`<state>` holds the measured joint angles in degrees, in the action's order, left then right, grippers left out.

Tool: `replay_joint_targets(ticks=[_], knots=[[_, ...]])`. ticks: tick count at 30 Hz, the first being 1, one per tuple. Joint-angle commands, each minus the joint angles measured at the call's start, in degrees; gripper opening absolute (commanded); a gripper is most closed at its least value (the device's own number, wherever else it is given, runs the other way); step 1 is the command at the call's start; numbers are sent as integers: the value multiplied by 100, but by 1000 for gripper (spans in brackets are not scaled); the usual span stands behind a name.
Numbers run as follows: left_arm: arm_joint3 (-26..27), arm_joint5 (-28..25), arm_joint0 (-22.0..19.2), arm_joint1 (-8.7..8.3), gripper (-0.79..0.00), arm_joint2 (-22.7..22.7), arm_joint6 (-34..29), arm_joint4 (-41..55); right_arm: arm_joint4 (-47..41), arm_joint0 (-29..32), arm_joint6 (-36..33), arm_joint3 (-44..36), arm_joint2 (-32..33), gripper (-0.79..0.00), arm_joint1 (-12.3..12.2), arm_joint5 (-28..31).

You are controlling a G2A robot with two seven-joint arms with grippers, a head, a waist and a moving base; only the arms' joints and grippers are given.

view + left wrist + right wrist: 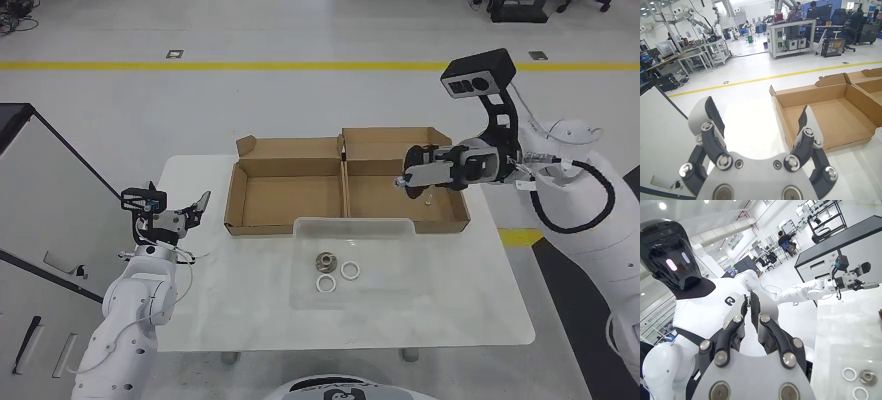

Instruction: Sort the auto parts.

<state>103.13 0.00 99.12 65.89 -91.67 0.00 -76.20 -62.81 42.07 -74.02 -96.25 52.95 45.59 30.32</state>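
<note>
Here, white table (pixel 240 300), seemingly workshop floor (pixel 120 110).

A white table (pixel 470 300) stands before a yellow floor line (pixel 300 65).

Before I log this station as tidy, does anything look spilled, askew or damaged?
Nothing stands out: the cardboard boxes sit side by side, white rings and metal part lie inside the clear tray, and the right pincer holds a small part over the right box.
</note>
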Motion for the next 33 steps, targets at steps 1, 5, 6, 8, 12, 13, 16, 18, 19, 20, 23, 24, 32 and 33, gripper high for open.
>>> replay_joint_targets(ticks=[1,5,6,8,12,13,16,18,19,20,23,24,32,33], knots=[[0,0,0,0,0,0,0,0,8,-3,8,1,-8,-785,-2,8],[0,0,0,0,0,0,0,0,30,23,82,-35,0,-785,2,-15],[0,0,0,0,0,0,0,0,178,48,121,-113,27,-785,1,-52],[0,0,0,0,0,0,0,0,150,153,176,-359,43,-785,20,-85],[0,0,0,0,0,0,0,0,-298,326,141,-628,76,-785,96,124],[0,0,0,0,0,0,0,0,-404,356,149,-678,82,-785,119,143],[0,0,0,0,0,0,0,0,-706,435,172,-826,118,-785,190,166],[0,0,0,0,0,0,0,0,-922,497,179,-884,152,-785,241,173],[0,0,0,0,0,0,0,0,-1002,520,167,-897,173,-785,267,161],[0,0,0,0,0,0,0,0,-1115,550,162,-916,187,-785,294,156],[0,0,0,0,0,0,0,0,-1441,624,140,-971,233,-785,387,134],[0,0,0,0,0,0,0,0,-1524,642,129,-979,250,-785,420,123],[0,0,0,0,0,0,0,0,-2031,712,61,-1125,284,-785,627,56],[0,0,0,0,0,0,0,0,-2031,712,61,-1125,284,-785,627,56]])
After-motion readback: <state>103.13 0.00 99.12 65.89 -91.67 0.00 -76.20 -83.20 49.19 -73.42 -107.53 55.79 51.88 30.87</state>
